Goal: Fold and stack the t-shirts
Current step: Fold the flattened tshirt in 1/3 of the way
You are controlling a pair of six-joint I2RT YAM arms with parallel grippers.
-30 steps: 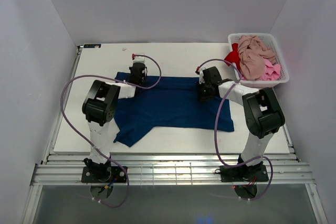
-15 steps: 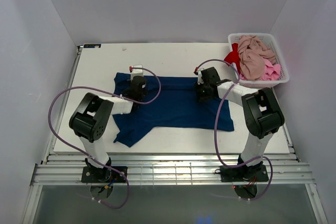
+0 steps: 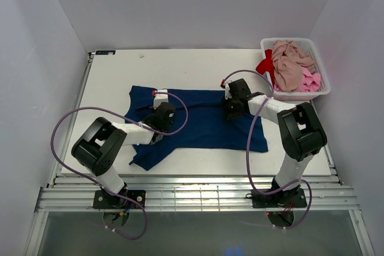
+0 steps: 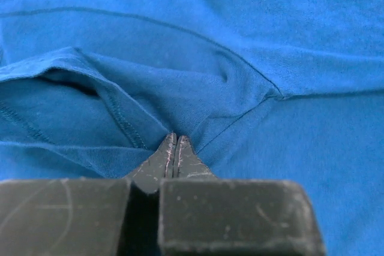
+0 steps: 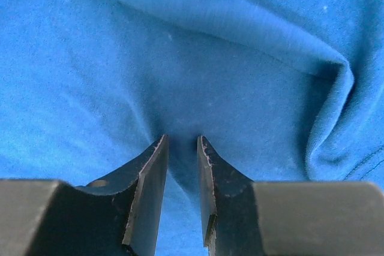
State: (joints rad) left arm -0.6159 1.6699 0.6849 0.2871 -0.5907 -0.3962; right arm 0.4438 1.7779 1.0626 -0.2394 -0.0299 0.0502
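A navy blue t-shirt (image 3: pixel 204 124) lies spread across the middle of the table, and it fills the left wrist view (image 4: pixel 270 28) and the right wrist view (image 5: pixel 180 58). My left gripper (image 3: pixel 162 121) is low over its left part. Its jaws (image 4: pixel 173 138) are shut tight, with seams and creases running into the tips. My right gripper (image 3: pixel 230 107) presses on the shirt's far right part. There the jaws (image 5: pixel 182 140) stand narrowly apart with no cloth caught between them. Pink-beige (image 3: pixel 288 64), bright pink (image 3: pixel 311 81) and red (image 3: pixel 265 65) t-shirts are heaped at the far right.
The heaped shirts fill a white slotted basket (image 3: pixel 300 95) at the table's far right corner, close behind the right arm. Purple cables loop off both arms. White walls close in the table on three sides.
My left gripper has travelled from the shirt's far left edge toward the near side and slightly right, staying shut. The right gripper has barely moved.
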